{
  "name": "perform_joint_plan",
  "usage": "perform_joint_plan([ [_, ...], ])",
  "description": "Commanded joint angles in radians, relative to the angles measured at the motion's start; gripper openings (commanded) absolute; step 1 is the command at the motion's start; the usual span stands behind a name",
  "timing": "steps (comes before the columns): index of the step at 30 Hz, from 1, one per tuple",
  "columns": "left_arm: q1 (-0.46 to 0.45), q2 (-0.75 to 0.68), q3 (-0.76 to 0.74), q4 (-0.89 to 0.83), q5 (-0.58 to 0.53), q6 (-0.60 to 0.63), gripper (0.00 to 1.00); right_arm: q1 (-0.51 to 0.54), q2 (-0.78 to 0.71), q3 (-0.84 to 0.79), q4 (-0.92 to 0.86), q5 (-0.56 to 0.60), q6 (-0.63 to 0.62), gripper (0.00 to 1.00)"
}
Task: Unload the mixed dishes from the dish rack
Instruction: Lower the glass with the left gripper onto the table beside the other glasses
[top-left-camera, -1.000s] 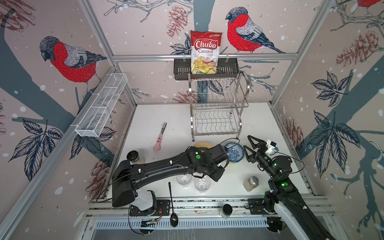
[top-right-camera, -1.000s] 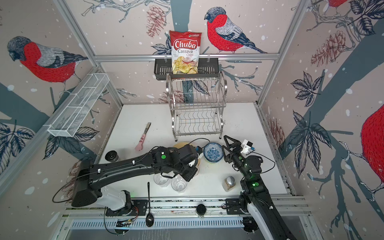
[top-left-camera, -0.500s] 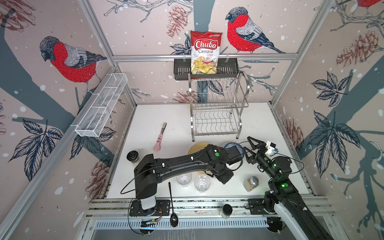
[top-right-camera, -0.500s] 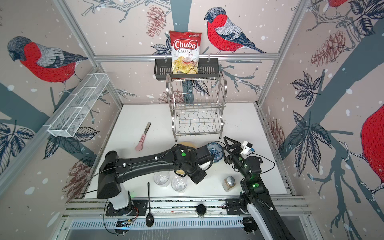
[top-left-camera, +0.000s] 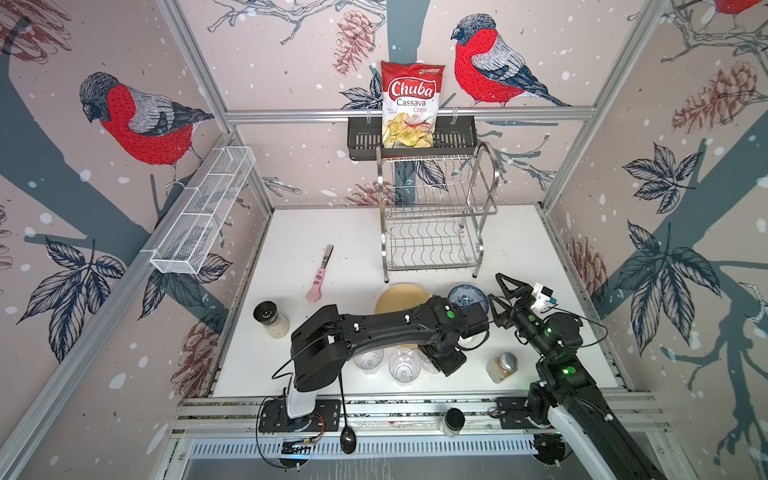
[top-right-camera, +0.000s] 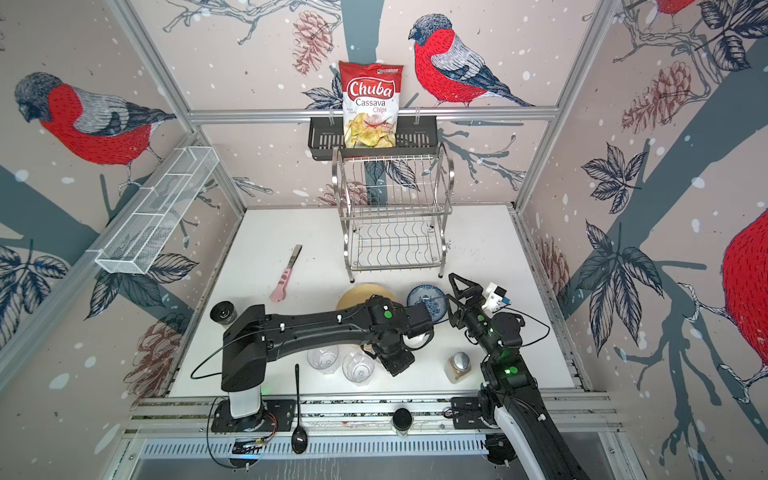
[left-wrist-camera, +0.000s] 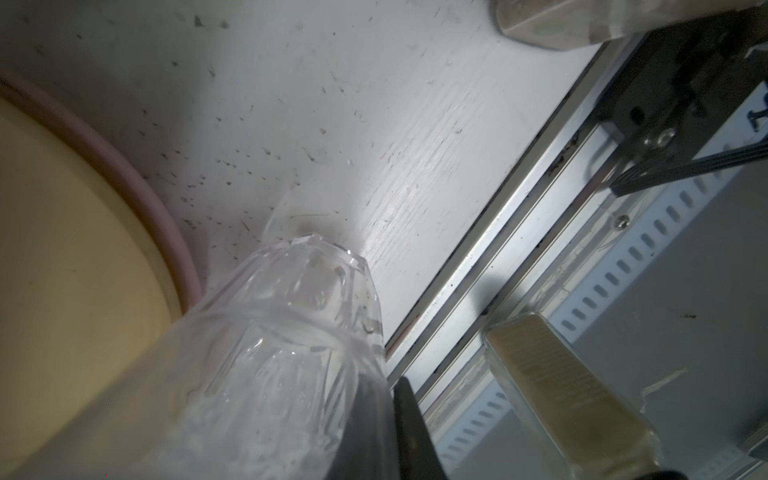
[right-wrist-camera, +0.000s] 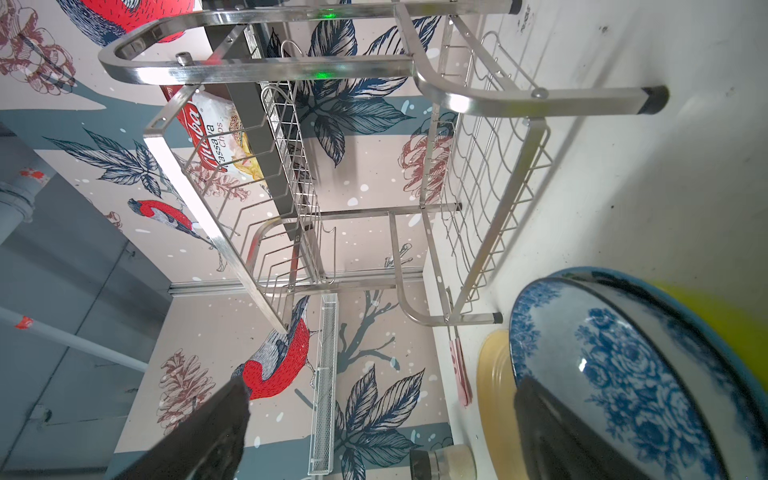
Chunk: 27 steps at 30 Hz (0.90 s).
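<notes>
The dish rack (top-left-camera: 436, 216) (top-right-camera: 395, 216) (right-wrist-camera: 332, 75) stands bare at the back in both top views. My left gripper (top-left-camera: 446, 361) (top-right-camera: 397, 361) (left-wrist-camera: 390, 415) is shut on the wall of a clear tumbler (left-wrist-camera: 291, 332), one finger inside it. The tumbler's base hangs close over the table beside the yellow plate (top-left-camera: 401, 297) (left-wrist-camera: 62, 249), which has a pink plate's rim (left-wrist-camera: 137, 183) under it. Two more tumblers (top-left-camera: 368, 359) (top-left-camera: 404, 365) stand to the left. My right gripper (top-left-camera: 496, 297) (right-wrist-camera: 382, 399) is open beside the blue-white bowl (top-left-camera: 465, 295) (right-wrist-camera: 623, 374).
Lidded spice jars stand at the left (top-left-camera: 272, 320), the front right (top-left-camera: 503, 365) and on the front rail (top-left-camera: 453, 422). A black spoon (top-left-camera: 345, 415) lies across the rail. A pink-handled knife (top-left-camera: 320, 274) lies mid-table. A chips bag (top-left-camera: 411, 108) sits on the black shelf above the rack.
My left arm has swung its elbow to the right, and its gripper with the tumbler has come slightly right and toward the front edge. The right arm has stayed still.
</notes>
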Motion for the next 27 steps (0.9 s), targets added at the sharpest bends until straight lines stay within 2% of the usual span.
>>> perform_joint_plan([
  [1,-0.005,0.021,-0.01,0.017,0.034,0.022,0.0,-0.005,0.001,-0.002,0.03,-0.004,-0.007,1.0],
  [7,-0.014,0.056,-0.02,0.031,0.025,0.025,0.01,-0.015,0.0,-0.015,0.039,-0.009,0.001,1.0],
  [12,-0.014,0.073,-0.012,0.035,0.01,0.028,0.07,-0.023,-0.001,-0.021,0.043,-0.016,0.005,1.0],
  [14,-0.014,0.077,-0.005,0.035,-0.006,0.024,0.13,-0.025,0.0,-0.021,0.043,-0.02,0.004,0.99],
  [17,-0.015,0.082,0.008,0.026,-0.01,0.019,0.28,-0.032,0.0,-0.024,0.041,-0.023,0.004,0.99],
  [19,-0.014,0.08,0.01,0.025,-0.013,0.019,0.33,-0.034,-0.001,-0.027,0.04,-0.027,0.006,1.0],
  [27,-0.014,0.06,0.027,0.023,-0.03,0.01,0.45,-0.044,-0.012,-0.037,0.04,-0.041,0.015,1.0],
])
